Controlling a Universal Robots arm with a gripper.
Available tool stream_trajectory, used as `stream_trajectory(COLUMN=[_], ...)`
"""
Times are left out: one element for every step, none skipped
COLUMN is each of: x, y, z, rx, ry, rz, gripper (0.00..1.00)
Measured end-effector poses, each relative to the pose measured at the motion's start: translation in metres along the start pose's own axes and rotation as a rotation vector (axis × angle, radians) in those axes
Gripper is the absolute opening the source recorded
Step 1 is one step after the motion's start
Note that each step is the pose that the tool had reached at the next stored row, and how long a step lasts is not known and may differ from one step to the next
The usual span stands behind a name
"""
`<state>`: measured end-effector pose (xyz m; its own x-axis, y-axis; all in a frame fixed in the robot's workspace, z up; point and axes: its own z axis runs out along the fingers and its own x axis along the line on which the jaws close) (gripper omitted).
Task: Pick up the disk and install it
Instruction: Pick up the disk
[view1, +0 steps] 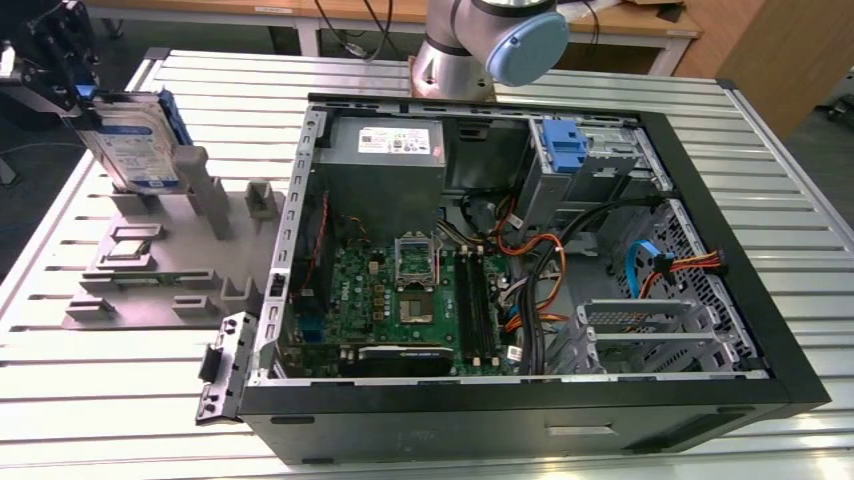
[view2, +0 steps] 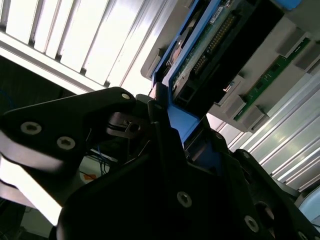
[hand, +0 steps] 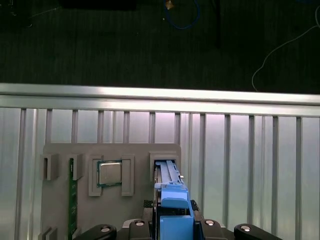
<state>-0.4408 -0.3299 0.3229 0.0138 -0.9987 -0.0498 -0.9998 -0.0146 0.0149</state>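
Note:
The disk (view1: 130, 143) stands upright on its edge at the exterior view's far left, label side showing, with blue side rails. My gripper (view1: 86, 98) is shut on its upper end. Its lower end sits at the slot of the grey parts holder (view1: 154, 265); I cannot tell if it has left the slot. In the first wrist view the disk (hand: 169, 187) is seen edge-on, reaching down to the holder (hand: 135, 152), with my gripper (hand: 173, 222) around its blue rail. The second wrist view has the disk's circuit-board side (view2: 212, 47) and a black finger (view2: 100, 112).
An open computer case (view1: 747, 330) lies at the middle and right of the slatted metal table (view1: 120, 400). It holds a motherboard (view1: 414, 300), a grey power supply (view1: 387, 145), a blue bracket (view1: 567, 148) on a drive cage, and a metal cage (view1: 654, 335). The holder carries a processor chip (hand: 109, 173) and a green memory stick (hand: 72, 192).

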Motion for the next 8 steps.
stream_trajectory(x=[0.0,-0.0001,-0.0001,-0.0001,-0.0002,-0.0002,-0.0003,-0.0003], y=[0.0,0.0,0.0,0.0001,0.0001,0.0,0.0001,0.0001], z=[-0.0008,-0.0016,-0.0024,-0.0031,-0.0039,-0.0048,-0.0056,-0.0063], rx=[0.0,0.0,0.0,0.0,0.0,0.0,0.0,0.0001], ry=[0.0,0.0,0.0,0.0,0.0,0.0,0.0,0.0], rz=[0.0,0.0,0.0,0.0,0.0,0.0,0.0,0.0], gripper=[0.36,0.36,0.36,0.36,0.36,0.36,0.36,0.36])
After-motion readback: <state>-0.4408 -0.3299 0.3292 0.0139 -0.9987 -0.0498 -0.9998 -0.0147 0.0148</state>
